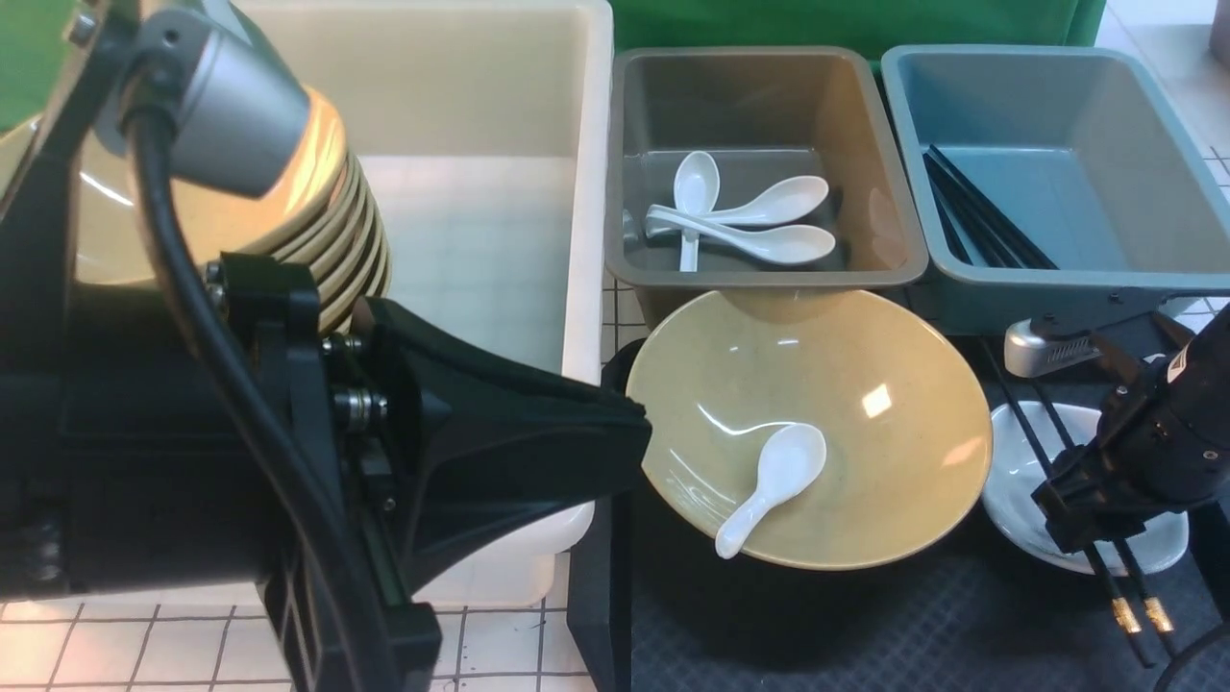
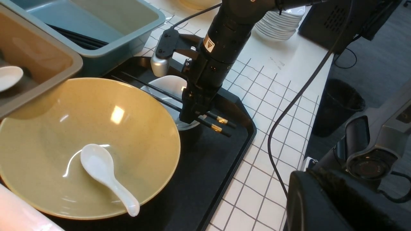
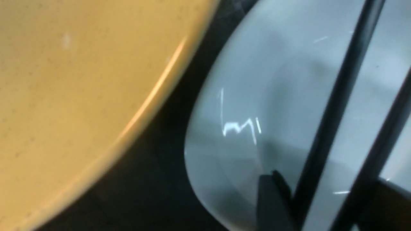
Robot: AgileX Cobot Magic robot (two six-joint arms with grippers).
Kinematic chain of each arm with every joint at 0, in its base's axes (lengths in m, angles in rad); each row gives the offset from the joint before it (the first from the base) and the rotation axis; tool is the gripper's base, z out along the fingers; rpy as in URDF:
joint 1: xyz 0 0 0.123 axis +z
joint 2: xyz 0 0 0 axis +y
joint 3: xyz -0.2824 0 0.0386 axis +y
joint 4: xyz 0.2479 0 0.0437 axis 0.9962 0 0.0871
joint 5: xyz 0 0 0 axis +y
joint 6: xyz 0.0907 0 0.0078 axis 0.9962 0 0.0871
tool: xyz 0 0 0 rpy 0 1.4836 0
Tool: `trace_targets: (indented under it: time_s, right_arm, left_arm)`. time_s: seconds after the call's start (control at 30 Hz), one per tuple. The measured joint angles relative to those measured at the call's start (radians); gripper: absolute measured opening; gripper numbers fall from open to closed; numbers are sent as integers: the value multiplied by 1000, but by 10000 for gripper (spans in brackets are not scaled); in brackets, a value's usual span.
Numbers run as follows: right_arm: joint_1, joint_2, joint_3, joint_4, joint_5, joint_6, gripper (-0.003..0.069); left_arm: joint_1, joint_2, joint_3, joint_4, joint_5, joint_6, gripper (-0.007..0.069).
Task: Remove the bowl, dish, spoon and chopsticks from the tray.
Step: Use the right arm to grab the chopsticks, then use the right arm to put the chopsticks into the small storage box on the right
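The olive-yellow bowl (image 1: 865, 404) sits on the black tray (image 1: 865, 625) with the white spoon (image 1: 769, 481) lying inside it. The small white dish (image 1: 1019, 461) is to its right, with the black chopsticks (image 1: 1122, 613) lying across it. My right gripper (image 1: 1095, 538) is low over the dish. It is open, with one finger on each side of the two chopsticks (image 3: 334, 106), which stay apart. My left gripper (image 1: 629, 423) points at the bowl's left rim from just outside. Its jaws are not clear in any view.
A white tub (image 1: 500, 240) at the back left holds a stack of olive bowls (image 1: 336, 240). A grey bin (image 1: 865, 144) holds three white spoons. A blue bin (image 1: 1105, 144) holds black chopsticks. A stack of white dishes (image 2: 282, 25) stands beyond the right arm.
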Motion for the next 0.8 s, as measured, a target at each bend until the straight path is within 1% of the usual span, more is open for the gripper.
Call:
trace_targets:
  time_s: [0.13, 0.2, 0.23, 0.37, 0.47, 0.67, 0.7, 0.8]
  right_arm:
    - [0, 1, 0, 0, 0, -6, 199]
    - [0, 1, 0, 0, 6, -14, 150]
    - [0, 1, 0, 0, 10, -19, 139]
    - [0, -4, 0, 0, 39, -48, 141]
    - [0, -43, 0, -3, 95, -54, 141]
    - [0, -190, 0, -5, 306, -48, 141]
    - [0, -252, 0, -6, 388, -26, 141]
    - [0, -359, -11, -6, 456, 13, 141]
  left_arm:
    - [0, 0, 0, -8, 0, 0, -1]
    - [0, 0, 0, -9, 0, 0, -1]
    - [0, 0, 0, -11, 0, 0, -1]
    - [0, 0, 0, -14, 4, 0, -1]
    - [0, 0, 0, -14, 8, 0, -1]
    - [0, 0, 0, -15, 8, 0, -1]
    - [0, 0, 0, -18, 8, 0, -1]
    - [0, 0, 0, -23, 3, 12, -1]
